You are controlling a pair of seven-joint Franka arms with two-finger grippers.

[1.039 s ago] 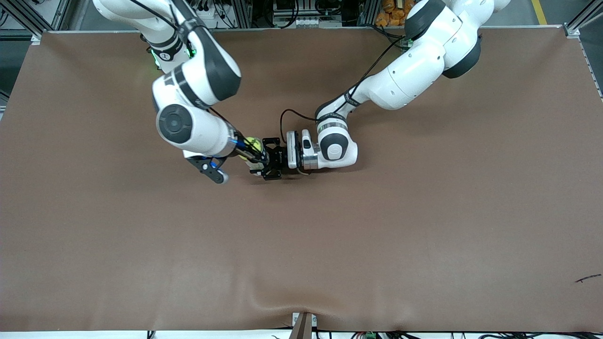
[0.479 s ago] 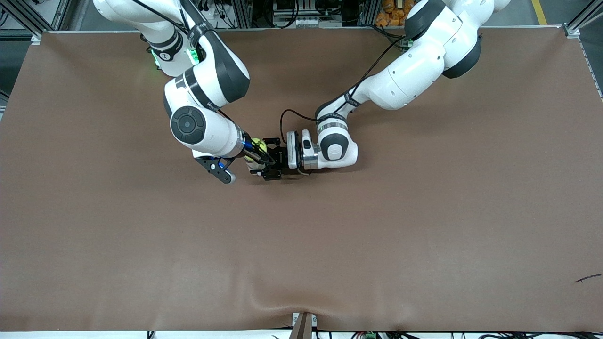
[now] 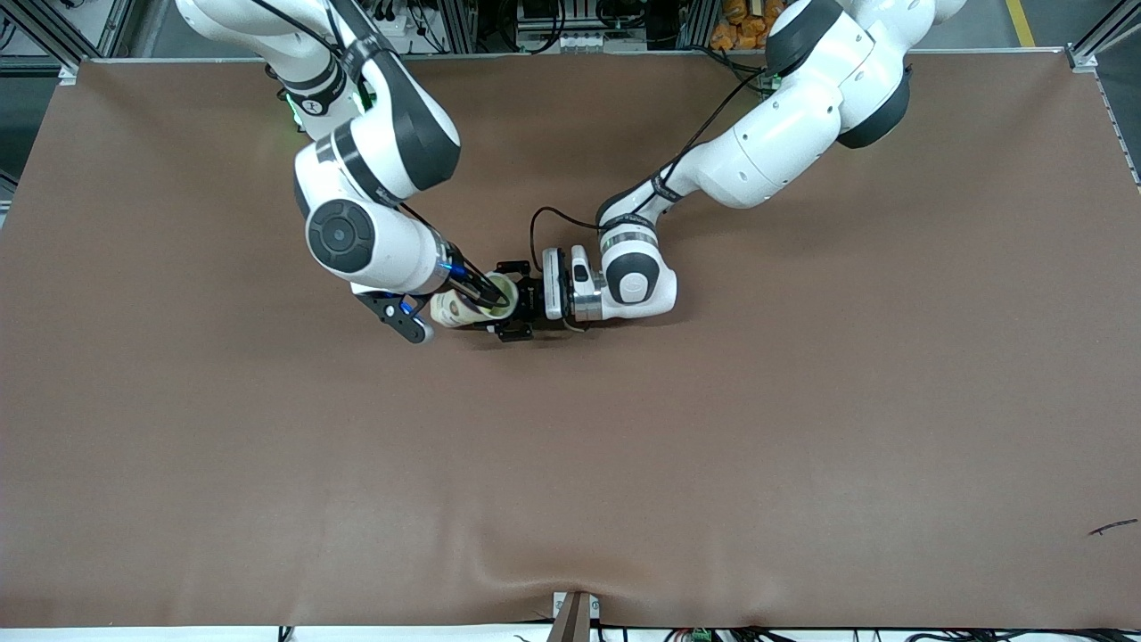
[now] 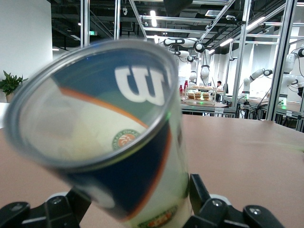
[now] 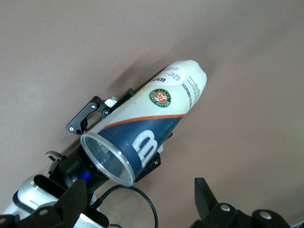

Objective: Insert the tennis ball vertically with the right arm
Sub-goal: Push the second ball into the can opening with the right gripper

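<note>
Near the middle of the brown table [image 3: 802,428], a little toward the robots' edge, you have the left gripper [image 3: 510,310] clamped on a tennis ball can [image 3: 465,306], its fingers [image 4: 216,209] on either side of the tube. The can is tilted, not upright. In the right wrist view the can [image 5: 152,126] shows its open clear rim toward the camera and its rounded white end toward the table, with blue, white and an orange stripe on the wall.

Your right gripper [image 3: 480,290] hangs right over the can's open mouth with its claw spread wide and nothing between its fingers [image 5: 211,202].

You cannot make out the tennis ball in any view; the left wrist view looks into the can's mouth [image 4: 95,104] and shows only a blurred pale interior.
</note>
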